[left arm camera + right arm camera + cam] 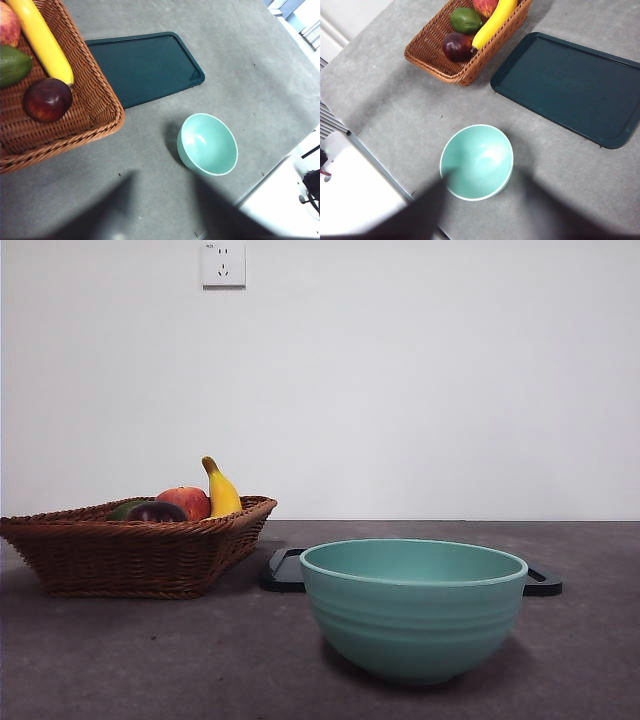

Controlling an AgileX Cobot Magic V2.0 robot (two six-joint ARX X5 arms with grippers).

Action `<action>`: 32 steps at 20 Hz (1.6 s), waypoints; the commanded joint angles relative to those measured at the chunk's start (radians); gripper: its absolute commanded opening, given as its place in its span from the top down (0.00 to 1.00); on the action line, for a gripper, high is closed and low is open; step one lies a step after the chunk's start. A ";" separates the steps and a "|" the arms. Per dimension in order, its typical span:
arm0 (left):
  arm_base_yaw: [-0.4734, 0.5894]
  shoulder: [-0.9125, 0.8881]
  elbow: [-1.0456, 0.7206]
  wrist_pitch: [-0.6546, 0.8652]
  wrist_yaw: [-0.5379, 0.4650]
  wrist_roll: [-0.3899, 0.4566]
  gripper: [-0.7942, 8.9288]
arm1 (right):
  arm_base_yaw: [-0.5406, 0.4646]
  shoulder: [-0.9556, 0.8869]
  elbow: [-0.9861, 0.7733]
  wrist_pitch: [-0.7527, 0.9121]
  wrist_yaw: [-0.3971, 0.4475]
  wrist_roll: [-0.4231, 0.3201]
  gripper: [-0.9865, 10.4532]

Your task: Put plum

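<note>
While untouched in the basket (95, 107) beside the banana (42, 42), plum (47, 100) awaits picking; next, reach basket. Finger spread: both grippers partly open.

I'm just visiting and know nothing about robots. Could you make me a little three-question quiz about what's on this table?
1. True or false: the plum lies in the wicker basket with the other fruit.
2. What fills the green bowl? A) a banana B) nothing C) an apple
3. Fill the gap: the dark tray lies flat on the table, and on it sits ____.

Key: 1 true, it rests beside the banana, the dark green fruit and the apple. 2 B, its inside is bare. 3 nothing, its surface is bare. Neither set of fingers is touching anything: both arms hang above the table.
</note>
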 commanded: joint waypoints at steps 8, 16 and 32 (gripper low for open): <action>-0.016 0.019 0.024 0.026 -0.105 -0.013 0.44 | 0.005 0.007 0.016 0.003 -0.003 0.011 0.52; -0.120 0.214 0.038 0.269 -0.277 -0.093 0.44 | 0.005 0.007 0.016 0.003 -0.003 0.011 0.52; -0.241 0.830 0.159 0.437 -0.528 -0.029 0.45 | 0.005 0.008 0.016 0.003 -0.003 0.011 0.52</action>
